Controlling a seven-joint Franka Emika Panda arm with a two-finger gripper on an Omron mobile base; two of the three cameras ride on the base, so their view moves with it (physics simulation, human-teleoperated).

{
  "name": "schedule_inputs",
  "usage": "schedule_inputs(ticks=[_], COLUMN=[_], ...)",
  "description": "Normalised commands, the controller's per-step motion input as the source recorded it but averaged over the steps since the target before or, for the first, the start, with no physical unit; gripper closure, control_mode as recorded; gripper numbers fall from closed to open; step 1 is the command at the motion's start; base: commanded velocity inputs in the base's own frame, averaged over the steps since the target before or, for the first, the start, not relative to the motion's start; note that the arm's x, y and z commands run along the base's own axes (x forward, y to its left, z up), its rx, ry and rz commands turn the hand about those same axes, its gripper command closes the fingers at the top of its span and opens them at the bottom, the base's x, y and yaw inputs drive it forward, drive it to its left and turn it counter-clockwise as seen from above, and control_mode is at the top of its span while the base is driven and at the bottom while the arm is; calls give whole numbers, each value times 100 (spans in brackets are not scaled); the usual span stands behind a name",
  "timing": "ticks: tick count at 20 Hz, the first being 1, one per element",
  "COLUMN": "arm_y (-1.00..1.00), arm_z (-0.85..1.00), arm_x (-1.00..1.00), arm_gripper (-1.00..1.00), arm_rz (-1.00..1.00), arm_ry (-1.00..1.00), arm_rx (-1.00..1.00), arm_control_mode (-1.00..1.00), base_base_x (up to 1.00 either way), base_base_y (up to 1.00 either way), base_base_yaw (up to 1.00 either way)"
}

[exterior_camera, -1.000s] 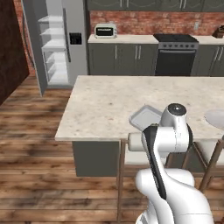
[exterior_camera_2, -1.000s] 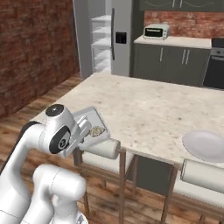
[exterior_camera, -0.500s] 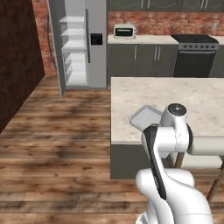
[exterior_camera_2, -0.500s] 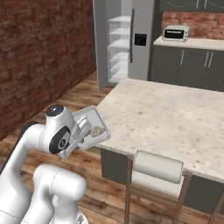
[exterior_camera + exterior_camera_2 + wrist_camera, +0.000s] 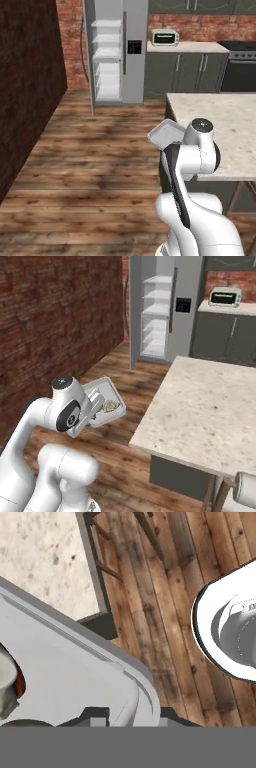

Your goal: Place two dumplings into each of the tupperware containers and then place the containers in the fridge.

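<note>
Light-grey tupperware container (image 5: 100,401) at gripper; pale speckled dumplings (image 5: 110,405) inside. Grey fridge (image 5: 121,50), white shelves. Red-brown brick wall (image 5: 55,321) beside.

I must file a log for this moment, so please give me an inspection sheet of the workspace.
Surface: stone island counter, beside the robot.
Job's things: tupperware container held in the air off the counter, dumplings inside; fridge ahead, left door open, white shelves visible.
Clutter: toaster oven on the back counter.
Grippers: gripper shut on the container's rim.
Cables: nothing seen.
Surroundings: wooden floor, brick wall, dark cabinets, black oven.
</note>
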Motion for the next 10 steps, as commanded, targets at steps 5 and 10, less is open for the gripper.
schedule_inputs(ticks=[5,10], arm_y=[0,0], arm_z=[0,0], arm_x=[0,0], arm_gripper=[100,100], arm_rz=[0,0], arm_ry=[0,0], arm_rx=[0,0], arm_control_mode=[100,100], base_base_x=[92,100], base_base_y=[94,54], base_base_yaw=[-2,-5])
